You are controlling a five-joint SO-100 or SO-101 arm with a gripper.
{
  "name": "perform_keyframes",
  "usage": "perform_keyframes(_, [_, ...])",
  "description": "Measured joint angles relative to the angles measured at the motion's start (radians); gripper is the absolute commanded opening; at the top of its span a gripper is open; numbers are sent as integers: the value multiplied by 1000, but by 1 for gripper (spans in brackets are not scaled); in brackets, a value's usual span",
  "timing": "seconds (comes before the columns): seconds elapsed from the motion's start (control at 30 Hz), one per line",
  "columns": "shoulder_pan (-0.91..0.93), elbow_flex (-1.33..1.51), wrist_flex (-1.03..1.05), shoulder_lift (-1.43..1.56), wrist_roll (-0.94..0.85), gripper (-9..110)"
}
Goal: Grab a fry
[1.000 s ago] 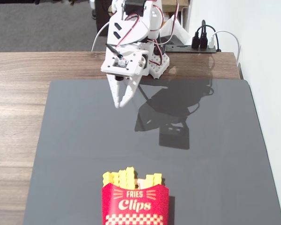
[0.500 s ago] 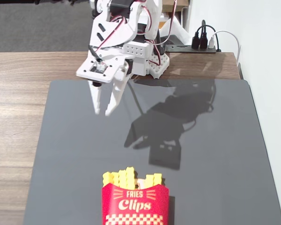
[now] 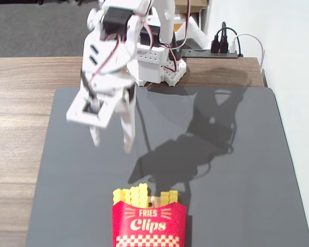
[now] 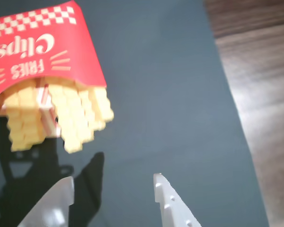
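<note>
The wooden tabletop [image 3: 20, 103] carries a dark grey mat [image 3: 237, 206] that fills most of the fixed view and lies under the gripper. The white arm [image 3: 144, 31] rises from its base at the far edge of the mat and reaches forward and down, casting a broad shadow to the right of the gripper in the fixed view.

Ahead of the gripper, near the mat's front edge, lies the red "FRIES Clips" carton [image 3: 149, 221]; in the wrist view the carton [image 4: 42, 52] sits above and left of the fingertips. The gripper [image 3: 111, 145] hangs above the mat, well apart from the carton, its two fingers partly open with nothing between them; the wrist view shows the gripper [image 4: 113, 184] with only bare mat in the gap.

The fries, bright yellow crinkle-cut sticks, poke out of the carton's mouth in a bunch. The fry [image 4: 75, 130] jutting furthest toward the gripper in the wrist view looks like the easiest to reach.

This reads as the approach step: nothing is held and no fry is touched yet. The next move calls for travelling forward and shifting left as the wrist view shows it, so the open fingers straddle one fry tip, then closing. The sticks are packed tightly, so picking off only one will probably need careful alignment.
</note>
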Motion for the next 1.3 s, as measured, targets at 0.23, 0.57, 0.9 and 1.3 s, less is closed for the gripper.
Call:
perform_keyframes(0.23, [-32,-241,54,-281,-23,23])
perform_keyframes(0.57, [-64,-400,55,-522,-41,22])
perform_keyframes(0.9, [-72,-465,55,-604,-32,19])
perform_keyframes(1.3, [-94,-479,29,-635,18,1])
